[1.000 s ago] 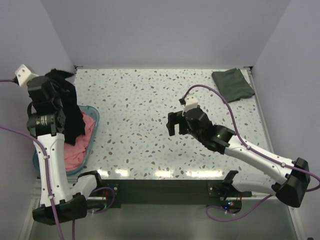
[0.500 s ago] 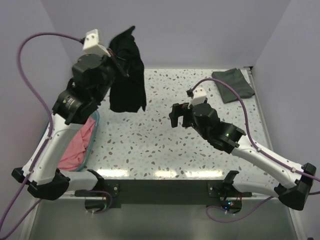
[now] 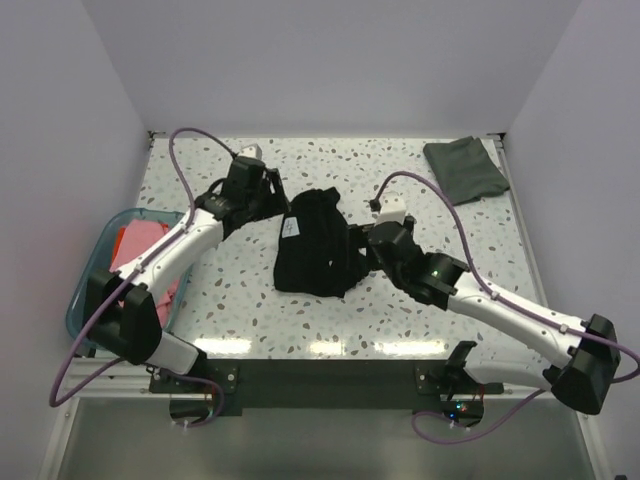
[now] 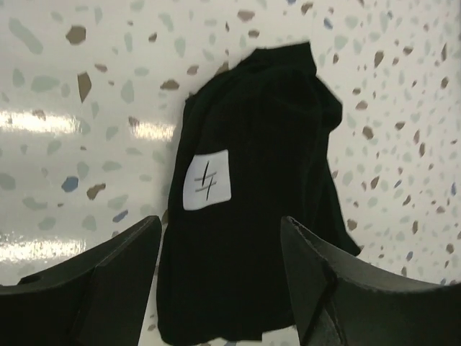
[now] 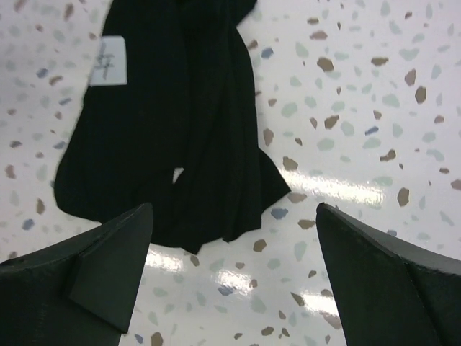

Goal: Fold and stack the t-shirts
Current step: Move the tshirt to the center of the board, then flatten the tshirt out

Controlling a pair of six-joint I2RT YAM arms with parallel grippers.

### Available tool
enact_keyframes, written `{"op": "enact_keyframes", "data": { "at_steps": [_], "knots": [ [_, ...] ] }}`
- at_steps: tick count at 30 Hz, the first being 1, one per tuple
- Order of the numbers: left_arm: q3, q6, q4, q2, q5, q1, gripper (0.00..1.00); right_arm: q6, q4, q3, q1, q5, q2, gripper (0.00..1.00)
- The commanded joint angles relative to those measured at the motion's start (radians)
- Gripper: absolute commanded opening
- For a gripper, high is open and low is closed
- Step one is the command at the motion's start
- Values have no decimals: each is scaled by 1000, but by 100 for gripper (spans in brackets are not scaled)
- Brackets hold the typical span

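1. Speckled table (image 3: 250,300), lilac walls. The teal tub (image 3: 88,290) at the left edge holds a pink t-shirt (image 3: 135,250).
2. Left gripper (image 4: 220,231): jaws wide, empty, poised over the far end of the black t-shirt (image 3: 315,255), by its white label (image 4: 207,179).
3. The black t-shirt is a bunched heap mid-table, long axis far-to-near, between the arms.
4. Right gripper (image 5: 234,209): jaws wide, empty, at the heap's right flank.
5. Grey-green t-shirt (image 3: 465,168): folded, far right corner, well apart.
6. Judgement: both arms are about equally near, so spreading should suit one per flank.
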Motion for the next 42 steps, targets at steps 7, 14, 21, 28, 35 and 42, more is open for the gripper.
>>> {"op": "enact_keyframes", "data": {
  "at_steps": [7, 14, 21, 28, 35, 42],
  "knots": [
    [-309, -67, 56, -137, -82, -266, 57, 72, 75, -85, -24, 36, 139, 94],
    [-324, -31, 125, -67, -93, -420, 56, 88, 186, -80, -124, -96, 287, 70],
    [-229, 22, 196, 67, -137, -429, 61, 111, 219, -47, -133, -150, 378, 61],
    [-130, 19, 167, 190, -219, -426, 56, 140, 224, -70, -132, -165, 410, 45],
    [-119, 19, 174, 248, -226, -414, 30, 128, 172, -45, -161, -138, 409, 12],
    [-130, 25, 153, 162, -245, -346, 8, 100, 140, -38, -228, -133, 370, 0]
  ]
}}
